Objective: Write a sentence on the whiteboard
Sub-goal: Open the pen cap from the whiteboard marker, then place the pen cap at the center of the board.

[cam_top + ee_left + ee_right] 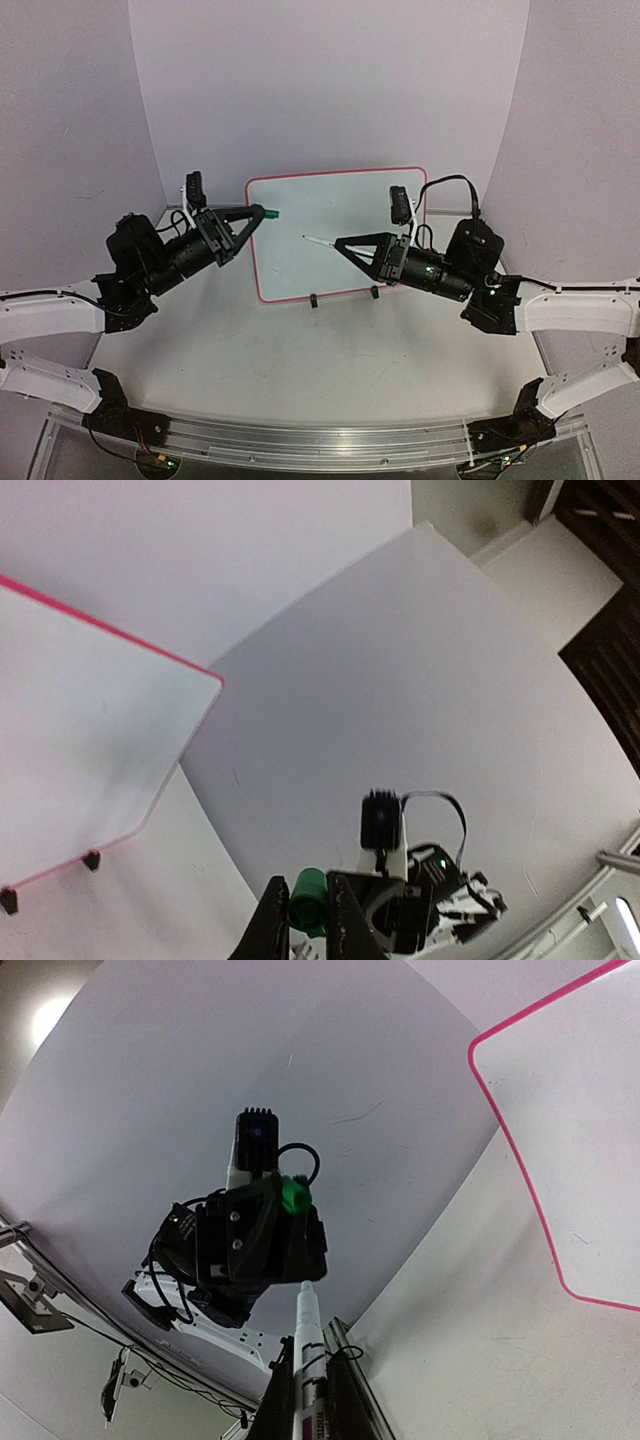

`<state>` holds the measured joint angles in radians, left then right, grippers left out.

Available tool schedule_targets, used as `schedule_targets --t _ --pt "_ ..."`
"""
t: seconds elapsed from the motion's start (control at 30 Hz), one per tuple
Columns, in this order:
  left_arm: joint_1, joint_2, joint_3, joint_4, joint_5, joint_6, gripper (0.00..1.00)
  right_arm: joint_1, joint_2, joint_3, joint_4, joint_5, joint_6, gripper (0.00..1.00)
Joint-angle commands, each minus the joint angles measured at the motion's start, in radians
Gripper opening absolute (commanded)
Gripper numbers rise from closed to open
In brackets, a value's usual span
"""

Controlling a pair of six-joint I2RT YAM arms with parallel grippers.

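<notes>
The whiteboard (340,215) stands tilted at the middle of the table on two black clip feet (313,301), its white face blank. It also shows in the left wrist view (70,750) and the right wrist view (580,1130). My left gripper (258,213) is shut on a green marker cap (270,213) at the board's upper left corner; the cap sits between the jaws in the left wrist view (308,900). My right gripper (340,243) is shut on a white marker (308,1335). The uncapped marker tip (305,238) points left, over the board's middle.
A curved white backdrop (320,80) wraps behind the table. An aluminium rail (320,440) runs along the near edge between the arm bases. The right arm (430,900) shows in the left wrist view, and the left arm (240,1250) in the right wrist view.
</notes>
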<state>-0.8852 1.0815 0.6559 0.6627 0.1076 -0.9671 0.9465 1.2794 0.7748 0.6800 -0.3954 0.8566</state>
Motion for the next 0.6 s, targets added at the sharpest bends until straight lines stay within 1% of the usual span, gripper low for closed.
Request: schedule_targets --t 0.0,0.1,0.2,0.33,0.43,0.57 --pt "0.092 -0.073 0.015 -0.061 -0.060 -0.016 0.00 -0.004 -0.043 -0.022 0.020 0.012 -0.006 0.00" --pt "0.107 -0.079 0.025 -0.157 -0.031 -0.014 0.00 -0.004 -0.043 -0.010 0.003 -0.014 -0.019 0.00" --pt "0.108 -0.096 0.019 -0.321 -0.023 -0.004 0.00 -0.004 -0.047 0.008 -0.049 -0.022 -0.052 0.00" --pt "0.117 -0.121 0.011 -0.633 -0.028 0.026 0.00 -0.005 -0.070 0.038 -0.182 0.000 -0.116 0.00" --pt "0.129 -0.122 0.006 -0.851 -0.036 0.053 0.00 -0.003 -0.086 0.067 -0.314 0.035 -0.163 0.00" --pt "0.143 -0.079 -0.010 -0.955 -0.010 0.099 0.00 -0.004 -0.092 0.100 -0.436 0.083 -0.197 0.00"
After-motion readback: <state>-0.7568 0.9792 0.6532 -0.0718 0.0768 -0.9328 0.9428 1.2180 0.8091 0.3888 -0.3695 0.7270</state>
